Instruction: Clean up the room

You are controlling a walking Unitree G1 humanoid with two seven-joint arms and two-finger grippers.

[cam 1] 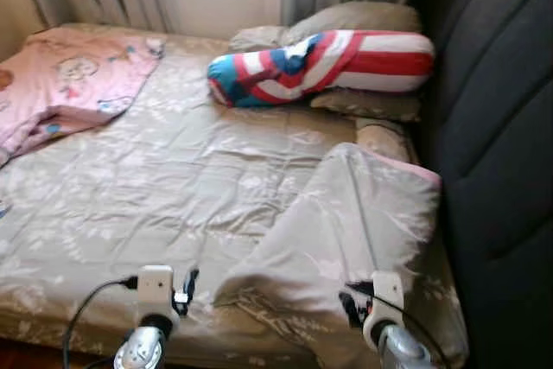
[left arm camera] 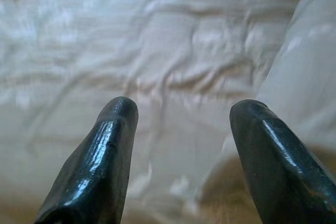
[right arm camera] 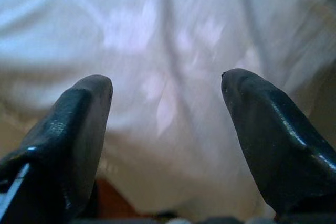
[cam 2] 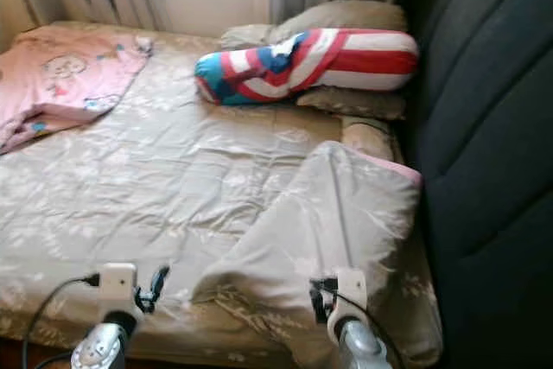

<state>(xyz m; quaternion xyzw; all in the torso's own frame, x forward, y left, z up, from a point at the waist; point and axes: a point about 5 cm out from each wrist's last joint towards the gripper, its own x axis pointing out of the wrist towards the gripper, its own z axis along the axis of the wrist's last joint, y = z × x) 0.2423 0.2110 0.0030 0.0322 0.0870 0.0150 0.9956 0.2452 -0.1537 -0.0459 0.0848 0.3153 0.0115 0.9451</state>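
With both my left gripper [left arm camera: 178, 114] and right gripper [right arm camera: 168, 90] spread empty, I judge the folded-back quilt [cam 1: 346, 222] needs grasping next.

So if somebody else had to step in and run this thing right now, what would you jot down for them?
Left end effector: open, holding nothing, low at the near edge of the bed.
Right end effector: open, holding nothing, facing the folded-back beige quilt.
Pink blanket lies crumpled at the far left corner; striped bolster rests on the pillows by the headboard.
Done: nothing visibly tidied.
Left: spread the quilt, probably fold the pink blanket.
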